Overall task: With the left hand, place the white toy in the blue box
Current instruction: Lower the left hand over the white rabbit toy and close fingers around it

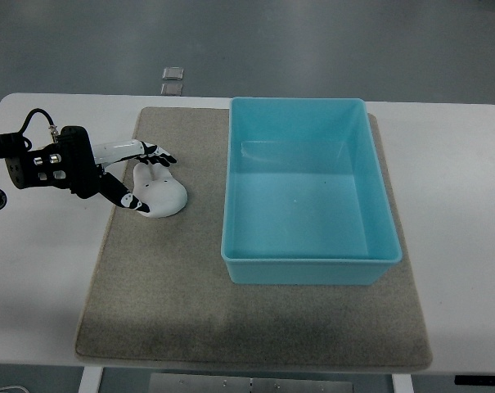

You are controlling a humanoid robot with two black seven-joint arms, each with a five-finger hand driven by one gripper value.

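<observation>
- We're looking at the left hand [120, 176] coming in from the left edge, and it's sitting right at the white toy [158, 193]. The toy is lying immediately to the hand's right, on the grey mat [255, 327].
- The fingers [155, 154] are spread fairly wide, with some reaching over the toy's top edge and the thumb down at its lower left. They're bracketing it, but we're not seeing a closed grasp yet, so we're calling them open around it rather than holding it.
- The toy is looking like a rounded blob, long axis running roughly upper-left to lower-right. Hard to tell more shape than that.
- The blue box [311, 192] is lying to the toy's right, near but not touching it, on the same mat. So we're guessing the move is close, lift, then carry rightward over the near wall.
- The box is looking empty inside, nothing but bare bottom.
- The right arm isn't showing anywhere.
- Everything's sitting on the white tabletop [460, 205].
</observation>
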